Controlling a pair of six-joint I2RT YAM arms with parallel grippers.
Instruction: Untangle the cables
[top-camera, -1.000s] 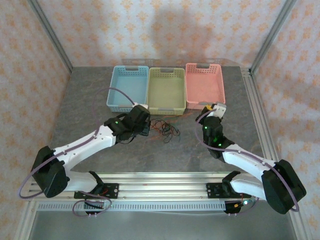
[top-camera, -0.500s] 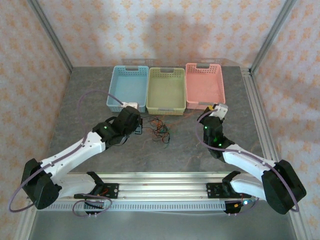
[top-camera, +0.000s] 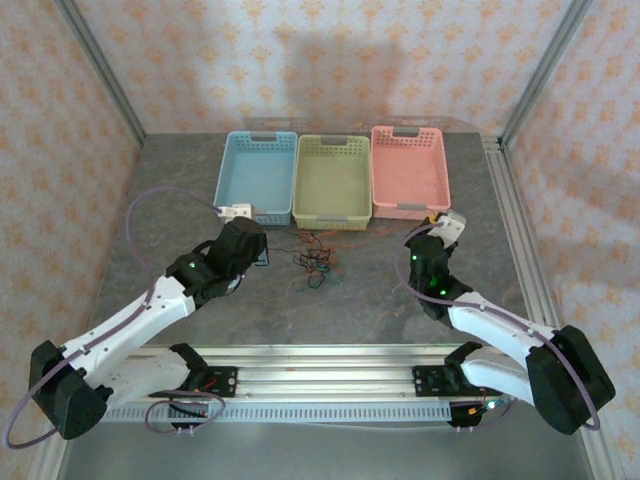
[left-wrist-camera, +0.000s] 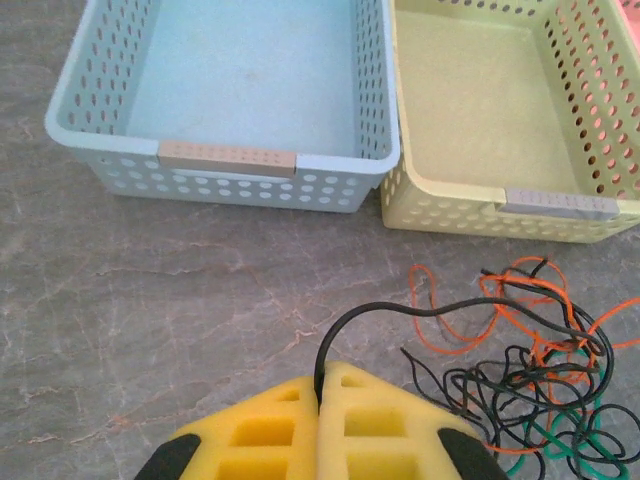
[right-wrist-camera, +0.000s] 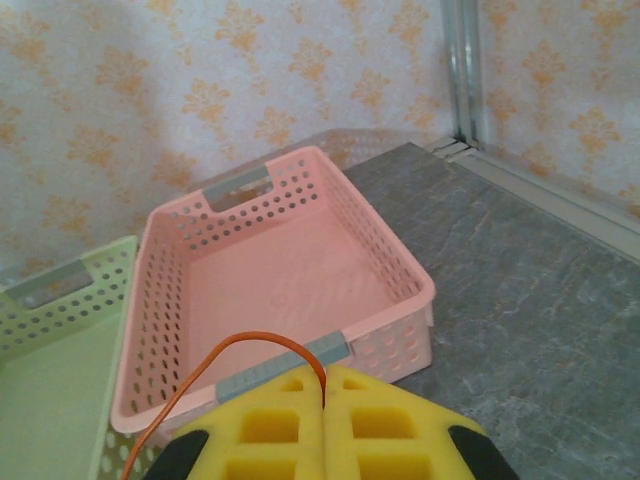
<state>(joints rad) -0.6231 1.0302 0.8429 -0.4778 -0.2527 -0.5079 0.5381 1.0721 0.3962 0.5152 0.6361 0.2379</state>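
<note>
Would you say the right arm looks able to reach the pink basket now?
Probably yes: the pink basket sits just ahead of the right gripper with nothing between, though that gripper is shut on the orange cable.

Ahead of the left gripper (left-wrist-camera: 322, 385) bare table (left-wrist-camera: 150, 300) lies open as far as the blue basket (left-wrist-camera: 228, 158), whose near wall bars the way. Ahead and to its right stands the yellow basket (left-wrist-camera: 560, 203). Just to its right the cables (left-wrist-camera: 530, 370) lie heaped, and a black cable (left-wrist-camera: 400, 308) runs from them into its closed tips. To its left the table is free.

Just ahead of the right gripper (right-wrist-camera: 325, 385) the pink basket (right-wrist-camera: 285, 365) blocks the way. An orange cable (right-wrist-camera: 255, 337) arcs off to its left. To its right there is open table up to the rail (right-wrist-camera: 540, 185).
</note>
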